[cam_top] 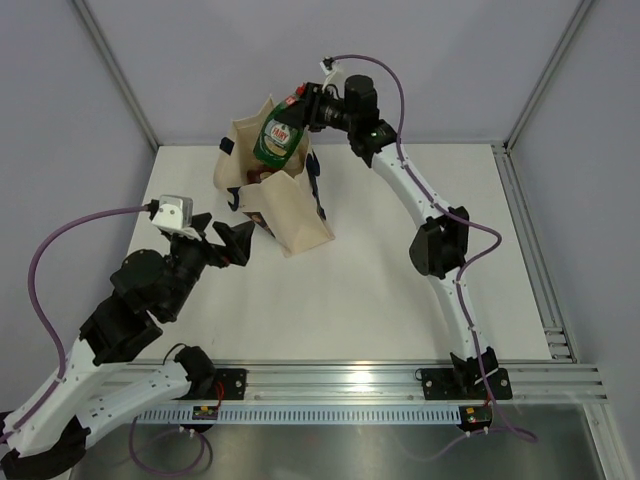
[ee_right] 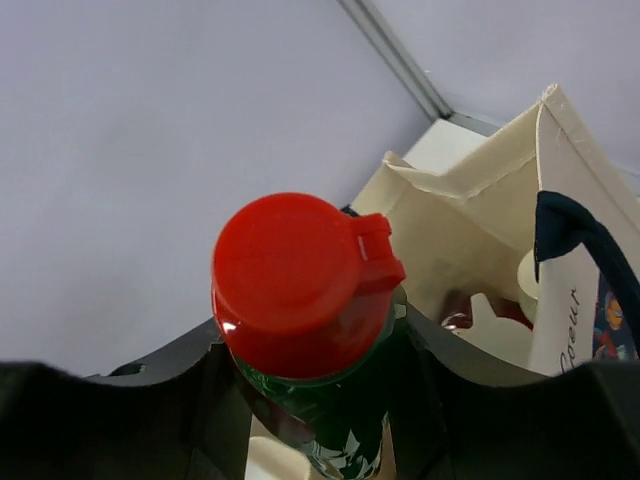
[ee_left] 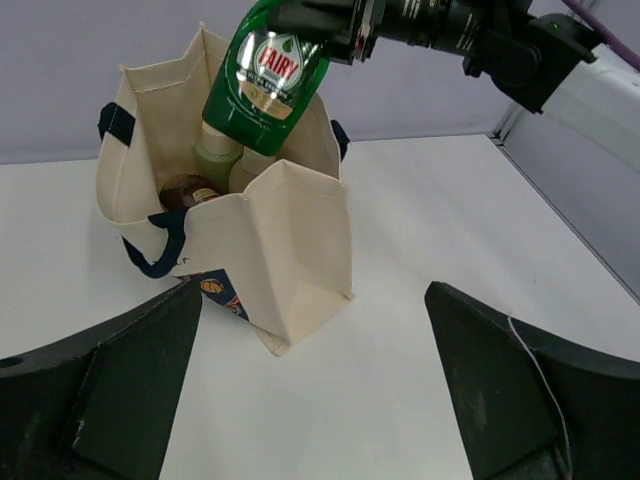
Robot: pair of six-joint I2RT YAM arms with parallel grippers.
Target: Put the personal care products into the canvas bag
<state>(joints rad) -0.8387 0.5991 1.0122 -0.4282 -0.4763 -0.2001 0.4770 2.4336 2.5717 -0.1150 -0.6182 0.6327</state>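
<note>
The cream canvas bag (cam_top: 292,212) (ee_left: 290,250) (ee_right: 450,230) stands open at the back of the table, its navy handles hanging down. Inside it I see two pale bottles with whitish caps, a sage-green one (ee_left: 215,150) and another beside it (ee_left: 250,172) (ee_right: 500,335). My right gripper (cam_top: 300,108) (ee_right: 320,400) is shut on the neck of a green Fairy bottle (cam_top: 277,140) (ee_left: 265,80) with a red cap (ee_right: 300,275). The bottle hangs tilted, its base at the bag's mouth. My left gripper (cam_top: 225,242) (ee_left: 312,296) is open just in front of the bag, holding nothing.
A dark red-brown round item (ee_left: 188,190) lies in the bag beside the pale bottles. The white table (cam_top: 400,290) is bounded by grey walls at the back and a metal rail (cam_top: 530,230) on the right.
</note>
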